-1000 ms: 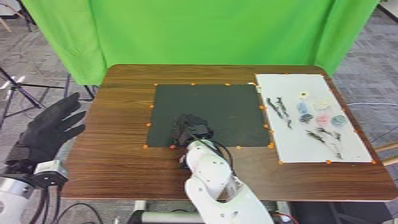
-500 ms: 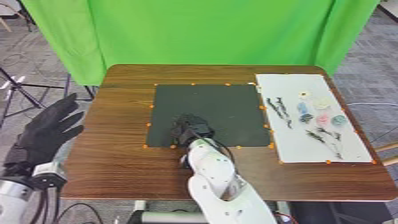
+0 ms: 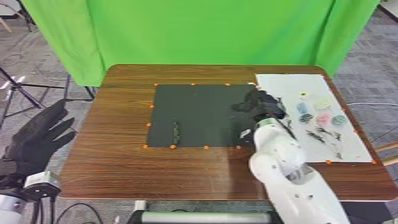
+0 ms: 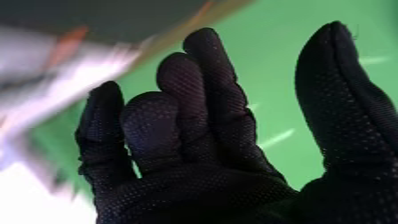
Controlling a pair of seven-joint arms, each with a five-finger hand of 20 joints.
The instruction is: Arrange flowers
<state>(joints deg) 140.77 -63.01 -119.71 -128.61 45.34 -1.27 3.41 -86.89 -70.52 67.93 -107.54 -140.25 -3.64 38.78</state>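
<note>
My right hand (image 3: 260, 106) is over the seam between the dark mat (image 3: 200, 107) and the white sheet (image 3: 302, 150), open and empty. In the right wrist view the hand (image 4: 200, 185) has its fingers extended and the thumb apart. A thin dark stem (image 3: 176, 134) lies on the mat's lower left part. On the sheet are a white flower (image 3: 322, 103), a pink flower (image 3: 322, 120), teal flowers (image 3: 338, 120), a blue piece (image 3: 302, 108) and leafy sprigs (image 3: 329, 142). The left hand (image 3: 34, 142) is open off the table's left side.
The brown wooden table (image 3: 115, 165) surrounds mat and sheet, with small orange markers along their edges. A green curtain (image 3: 213, 35) hangs behind the table. A tripod (image 3: 22, 90) stands on the floor at the left.
My right hand has moved up and right from the mat's lower left toward the sheet. The dark stem now shows on the mat where the hand was. The left hand has shifted slightly.
</note>
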